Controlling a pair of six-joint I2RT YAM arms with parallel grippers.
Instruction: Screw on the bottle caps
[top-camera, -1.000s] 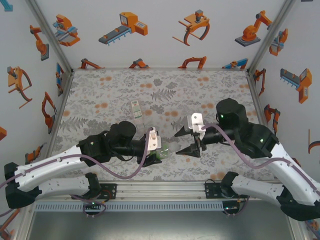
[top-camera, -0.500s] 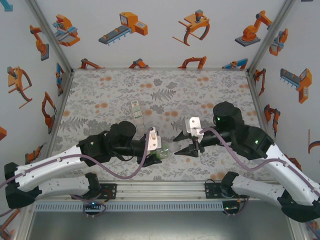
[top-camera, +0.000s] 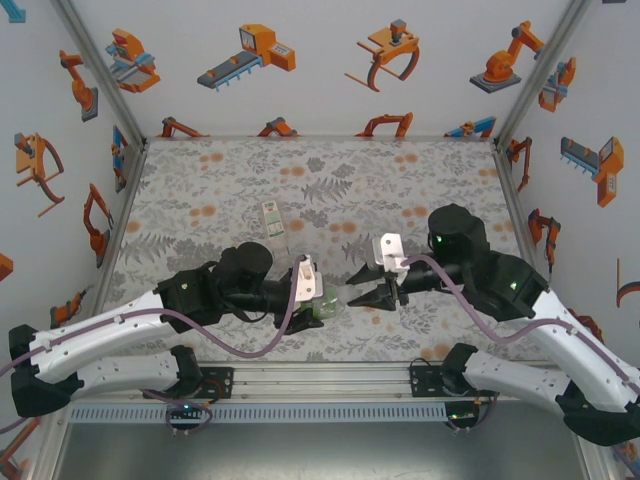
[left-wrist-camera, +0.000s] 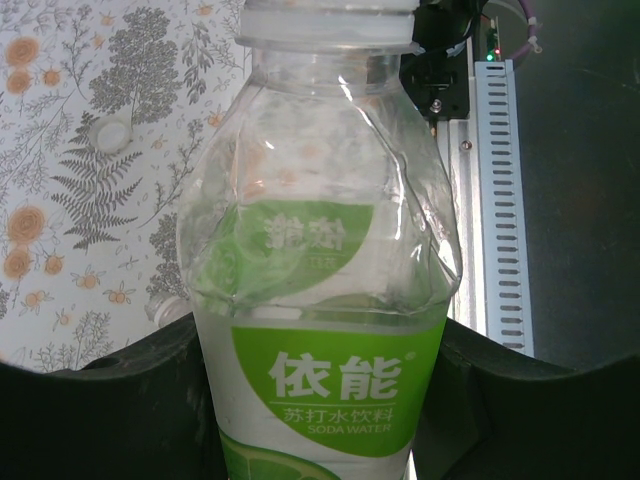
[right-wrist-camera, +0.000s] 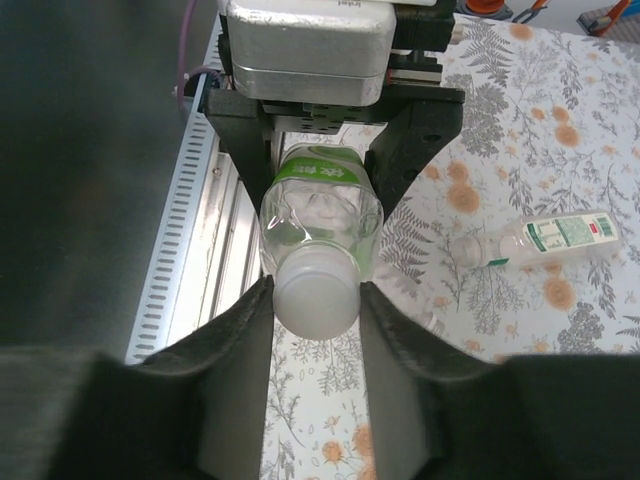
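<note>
Left gripper (top-camera: 318, 298) is clamped round the bottle (left-wrist-camera: 330, 300) at its green label, holding it up off the table (top-camera: 420, 180). In the top view it sits just at 6 o'clock of table centre, between the two arms.

Here's the line that matters: in the top view the bottle's long axis runs 9 to 3, base in the left gripper and mouth pointing to 3 o'clock, straight at the right gripper (top-camera: 358, 296). The two grippers face each other nose to nose along that axis, so the right one is the nearer to the mouth, and by far.

The right wrist view shows the cap (right-wrist-camera: 315, 290) sitting on the mouth, end-on to the camera, with a right finger hard against it at 9 o'clock and another at 3 o'clock. Both look to be touching, so I call that a pinch on the cap. How far it is threaded on, I cannot tell.

My read: the twist has to turn about that same 9-to-3 line. Any tilt between wrist and bottle neck could cross-thread it or pop it off.

More work waits. A spare bottle (top-camera: 270, 218) lies flat at 11 o'clock of the held one, well apart, and a loose cap (left-wrist-camera: 110, 131) rests on the table.
</note>
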